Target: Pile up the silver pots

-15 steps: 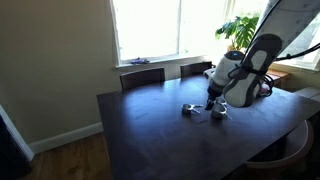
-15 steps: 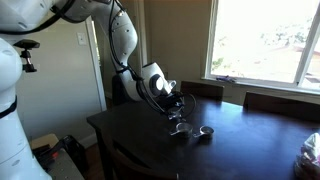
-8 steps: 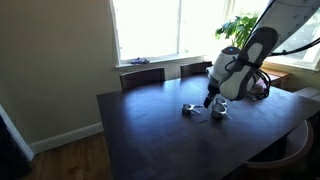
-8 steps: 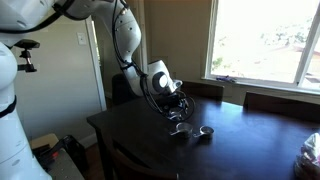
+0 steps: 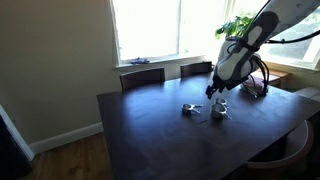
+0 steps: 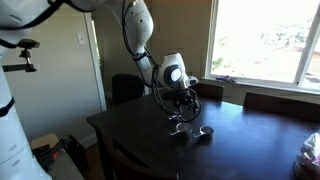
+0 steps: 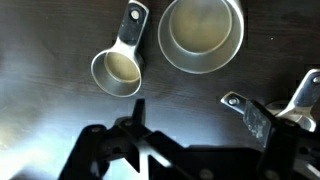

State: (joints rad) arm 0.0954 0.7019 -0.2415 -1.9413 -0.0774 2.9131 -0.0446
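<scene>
A few small silver pots lie on the dark table [image 7: 60,120] under my gripper. In the wrist view the smaller pot [image 7: 118,70] has its short handle pointing up, and a wider pot [image 7: 202,35] sits to its right. A shiny handle [image 7: 303,95] shows at the right edge; what it belongs to is cut off. In both exterior views the pots [image 5: 190,109] [image 5: 220,111] [image 6: 178,128] [image 6: 205,132] sit apart near the table's middle. My gripper [image 7: 195,120] [image 5: 213,92] [image 6: 183,102] hangs open and empty above them.
Chairs [image 5: 142,76] stand at the table's far side under a bright window [image 5: 150,25]. A green plant [image 5: 238,30] is by the window. A clear bag-like object [image 6: 308,152] sits at a table edge.
The arm has lifted up and away from the pots, with the gripper open throughout. The pots have not moved.
</scene>
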